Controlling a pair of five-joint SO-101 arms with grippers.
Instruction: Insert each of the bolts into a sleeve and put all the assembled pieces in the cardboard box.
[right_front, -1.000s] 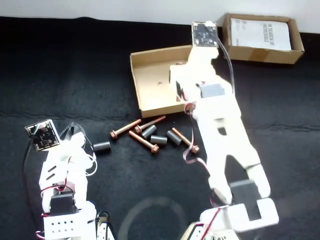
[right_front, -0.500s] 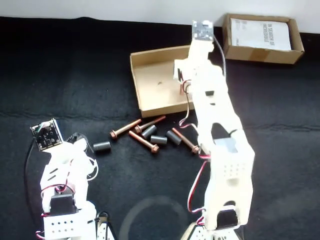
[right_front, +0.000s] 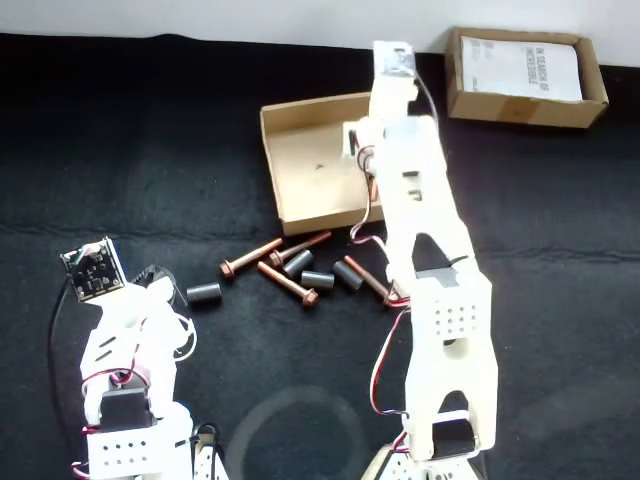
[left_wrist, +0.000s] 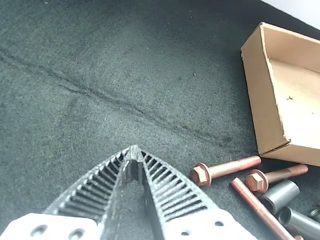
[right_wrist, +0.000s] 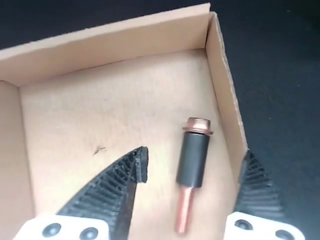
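An assembled piece (right_wrist: 193, 161), a copper bolt inside a dark sleeve, lies on the floor of the cardboard box (right_wrist: 100, 105) near its side wall. My right gripper (right_wrist: 195, 153) hovers open above it, one finger on each side, not touching. In the high view the right arm (right_front: 415, 200) stretches over the cardboard box (right_front: 305, 165). Loose bolts (right_front: 250, 258) (right_front: 288, 283) (right_front: 370, 280) and sleeves (right_front: 204, 294) (right_front: 318, 279) lie on the black cloth in front of the box. My left gripper (left_wrist: 133, 151) is shut and empty, short of the nearest bolt (left_wrist: 225, 170).
A second cardboard box (right_front: 525, 75) holding a white printed sheet stands at the back right. The black cloth (right_front: 150, 150) covers the table, with open room at the left and far right. Further bolts (left_wrist: 275, 176) and sleeves (left_wrist: 280, 195) crowd together beside the box's corner.
The right arm has come down lower over the cardboard box, its gripper opening. The left arm has shifted slightly.
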